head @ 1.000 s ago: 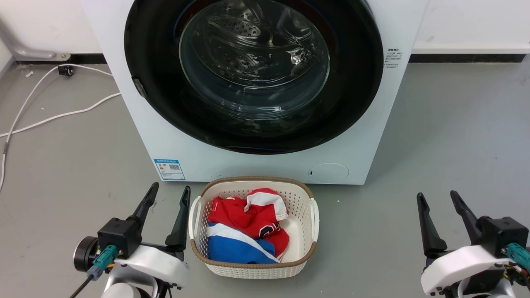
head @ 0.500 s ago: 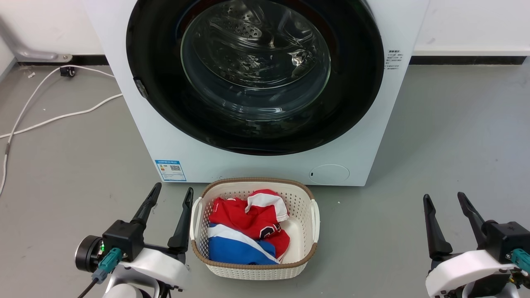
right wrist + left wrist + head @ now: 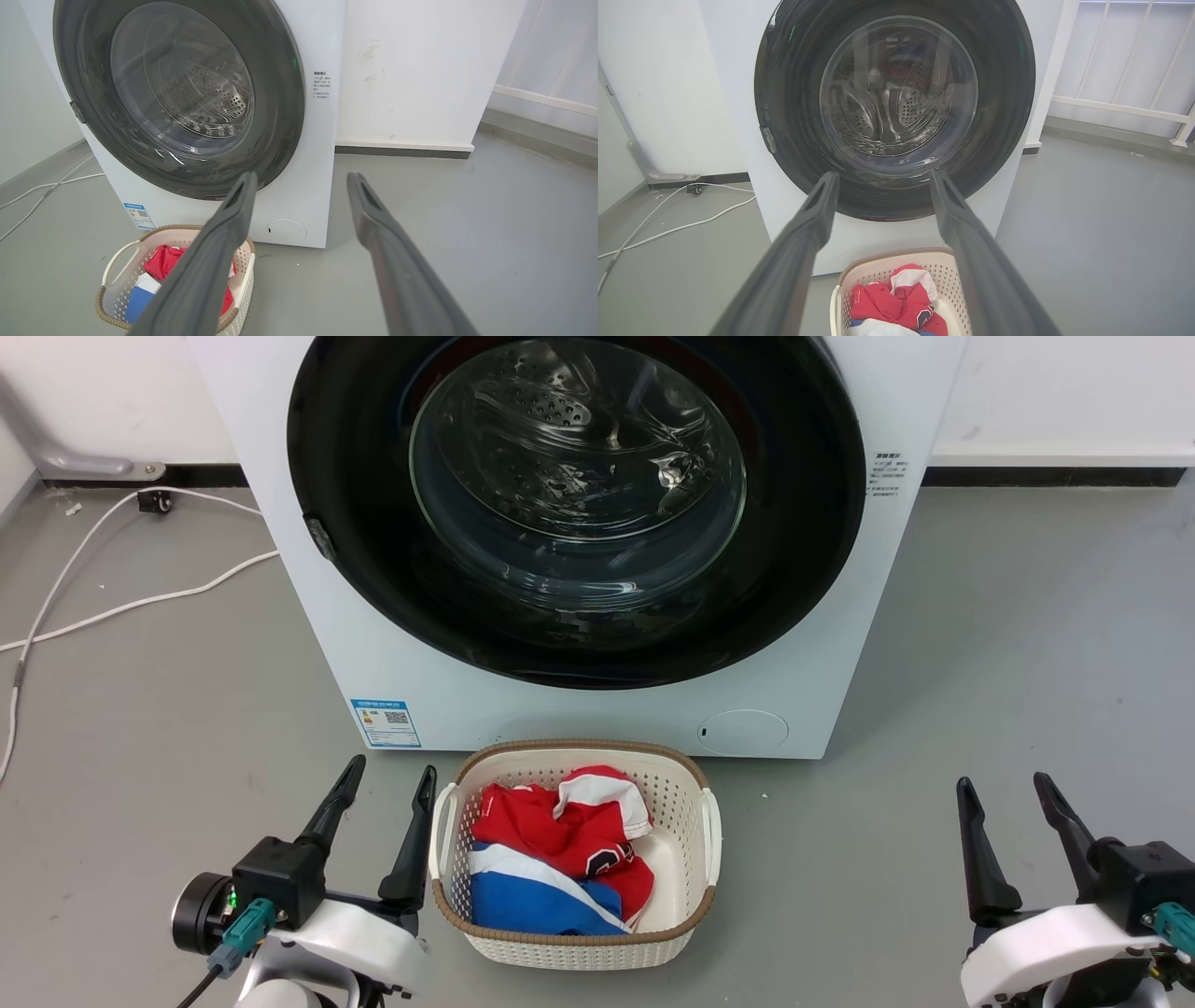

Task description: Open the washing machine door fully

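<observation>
The robot's left gripper (image 3: 392, 767) hovered low over the grey floor (image 3: 980, 663), its two long dark fingers spread wide and holding nothing. The right gripper (image 3: 1001, 781) hovered well apart from it, fingers equally wide and empty.

Beyond both sets of fingertips stood the big white front-loading washing machine (image 3: 579, 714). Its very large round glossy black door with a clear bulging glass bowl (image 3: 577, 485) lay closed, flat against the machine's front, well apart from either pair of fingers. The perforated steel drum (image 3: 546, 397) showed through the glass. A small grey latch tab (image 3: 320, 537) sat on the door's left edge, far beyond the left fingers.

Just beside the left gripper's inner finger, between the two grippers, a white perforated plastic laundry basket with a brown rim (image 3: 579, 747) stood on the floor near the machine. It held crumpled red, white and blue clothing (image 3: 551, 859).

A blue label sticker (image 3: 386, 721) sat low on the machine just beyond the left fingertips, and a round white flap (image 3: 742, 732) lay past the basket. A white cable (image 3: 121, 607) trailed across the floor left of the left fingers.
</observation>
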You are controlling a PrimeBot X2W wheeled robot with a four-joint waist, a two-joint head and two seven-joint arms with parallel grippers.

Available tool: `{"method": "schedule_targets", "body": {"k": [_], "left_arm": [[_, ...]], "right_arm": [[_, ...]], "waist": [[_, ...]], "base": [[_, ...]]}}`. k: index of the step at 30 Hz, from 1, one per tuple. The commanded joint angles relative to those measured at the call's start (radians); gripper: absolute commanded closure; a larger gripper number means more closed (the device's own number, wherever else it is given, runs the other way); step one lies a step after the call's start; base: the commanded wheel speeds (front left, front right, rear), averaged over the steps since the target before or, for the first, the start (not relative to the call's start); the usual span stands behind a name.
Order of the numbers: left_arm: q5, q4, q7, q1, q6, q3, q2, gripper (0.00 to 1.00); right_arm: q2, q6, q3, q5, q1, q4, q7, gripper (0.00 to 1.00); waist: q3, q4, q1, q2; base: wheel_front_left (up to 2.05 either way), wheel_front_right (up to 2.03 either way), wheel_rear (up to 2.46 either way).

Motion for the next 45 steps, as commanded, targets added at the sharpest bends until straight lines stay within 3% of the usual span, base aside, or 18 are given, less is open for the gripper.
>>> {"method": "schedule_targets", "body": {"k": [1, 2, 3, 4, 5, 11, 14, 18, 25, 30, 34, 45], "left_arm": [[-0.003, 0.001, -0.008, -0.007, -0.002, -0.003, 0.004, 0.0], [-0.006, 0.002, -0.008, -0.008, -0.002, -0.005, 0.005, 0.0], [-0.008, 0.003, -0.008, -0.009, -0.001, -0.006, 0.006, 0.0], [-0.008, 0.005, -0.008, -0.009, -0.001, -0.006, 0.008, 0.0], [-0.01, 0.006, -0.008, -0.01, -0.001, -0.007, 0.009, 0.0], [-0.015, 0.008, -0.008, -0.013, -0.001, -0.005, 0.011, 0.0], [-0.017, 0.01, -0.008, -0.013, -0.001, 0.0, 0.011, 0.0], [-0.026, 0.01, -0.008, -0.012, -0.001, 0.001, 0.007, 0.0], [-0.033, 0.005, -0.008, -0.014, -0.001, 0.001, 0.009, 0.0], [-0.031, 0.001, -0.008, -0.023, -0.001, 0.009, 0.005, 0.0], [-0.027, -0.01, -0.007, -0.037, -0.001, 0.023, 0.001, 0.0], [-0.021, -0.055, -0.006, -0.102, -0.001, 0.043, -0.006, 0.0]], "right_arm": [[0.003, 0.0, -0.001, 0.006, -0.005, 0.002, -0.004, 0.0], [0.003, 0.0, -0.002, 0.012, -0.006, 0.005, -0.005, 0.0], [0.003, 0.0, -0.002, 0.019, -0.006, 0.008, -0.005, 0.21], [0.003, 0.0, -0.002, 0.023, -0.008, 0.009, -0.008, 0.84], [0.003, 0.0, -0.001, 0.026, -0.008, 0.011, -0.007, 1.0], [0.003, 0.0, -0.015, 0.071, -0.014, 0.017, -0.024, 1.0], [0.003, 0.0, -0.028, 0.176, -0.02, 0.025, -0.048, 1.0], [0.003, 0.0, -0.039, 0.423, -0.036, 0.038, -0.092, 1.0], [0.002, 0.0, -0.059, 1.056, -0.071, 0.076, -0.115, 1.0], [0.002, 0.0, -0.116, 1.347, -0.107, 0.101, -0.069, 1.0], [-0.011, 0.0, -0.177, 1.475, -0.177, 0.142, -0.02, 1.0], [-0.172, 0.0, -0.248, 1.645, -0.459, 0.386, 0.092, 1.0]], "waist": [[0.0, 0.0, -0.0001, 0.0], [0.0, 0.0, -0.0001, 0.0], [0.0, 0.001, -0.0001, 0.0], [0.0, 0.001, -0.0001, 0.0], [0.0, 0.001, -0.0001, 0.0], [0.0, 0.001, -0.0001, 0.0], [-0.001, 0.0, -0.0001, 0.0], [-0.002, -0.003, -0.0001, 0.0], [-0.001, -0.012, -0.0001, 0.0], [0.013, -0.019, -0.0001, 0.0], [0.044, -0.026, -0.0001, 0.0], [0.174, -0.021, -0.0001, 0.0]], "base": [[0.0, 0.0, 0.0], [0.0, 0.0, 0.0], [0.0, 0.0, 0.0], [0.0, 0.0, 0.0], [0.0, 0.0, 0.0], [0.0, 0.0, 0.0], [0.0, 0.0, 0.0], [0.0, 0.0, 0.0], [0.0, 0.0, 0.0], [0.0, 0.0, 0.0], [0.0, 0.0, 0.0], [0.0, 0.0, 0.0]]}}
